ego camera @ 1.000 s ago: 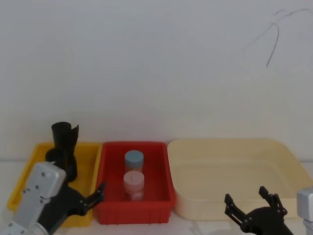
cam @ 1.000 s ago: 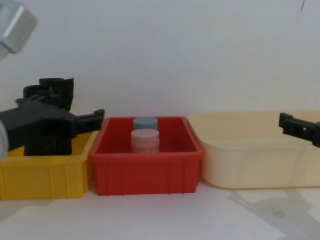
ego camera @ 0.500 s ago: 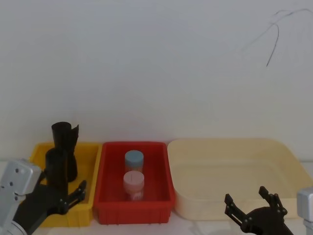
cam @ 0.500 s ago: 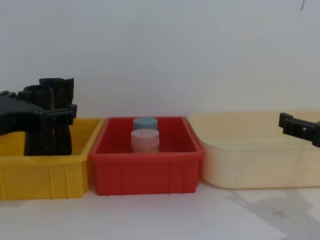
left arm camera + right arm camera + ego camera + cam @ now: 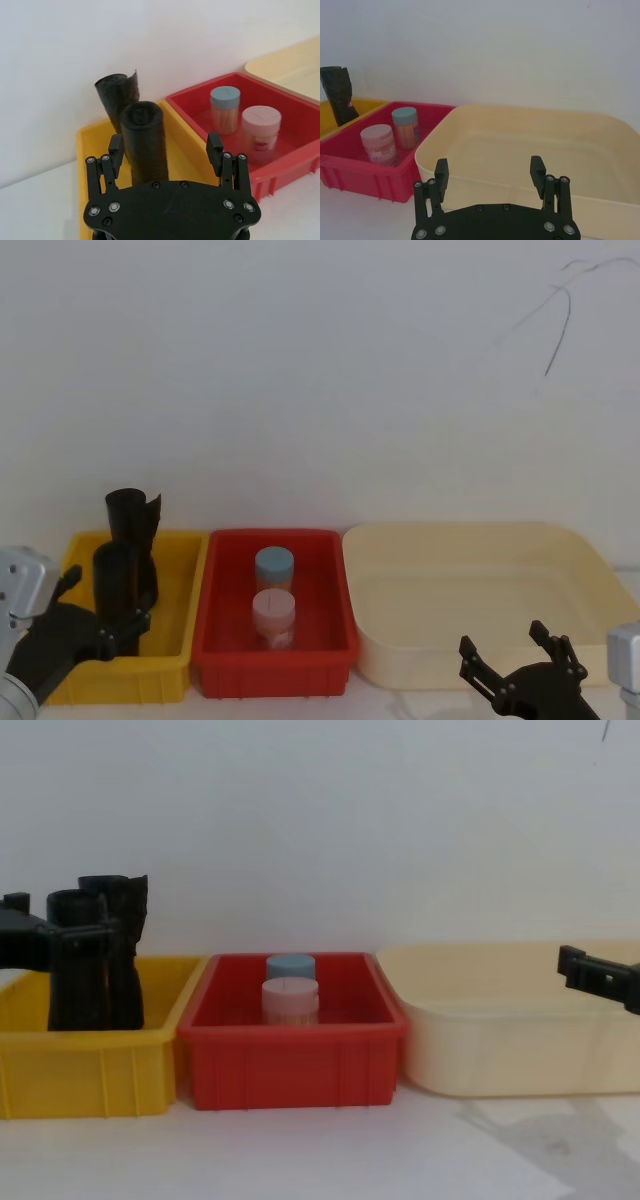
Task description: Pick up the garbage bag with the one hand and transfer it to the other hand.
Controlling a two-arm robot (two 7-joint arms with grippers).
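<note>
Over the last second the left pincer (image 5: 165,145) has swung from the front of the red bin (image 5: 270,675) back to the yellow bin (image 5: 150,680). Its fingers now stand wide on either side of the bag (image 5: 115,575), not closed on it. The bag stays upright inside the yellow bin, just before the rumpled roll (image 5: 133,515). The right pincer (image 5: 489,166), spread wide, has not moved, well right of the yellow bin.

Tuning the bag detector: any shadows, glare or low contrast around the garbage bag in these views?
Head view: garbage bag overlaps the rumpled black roll, dark on dark. Left wrist view: even light, no glare; left gripper open around it. Chest view: shadow on table, near right gripper.
</note>
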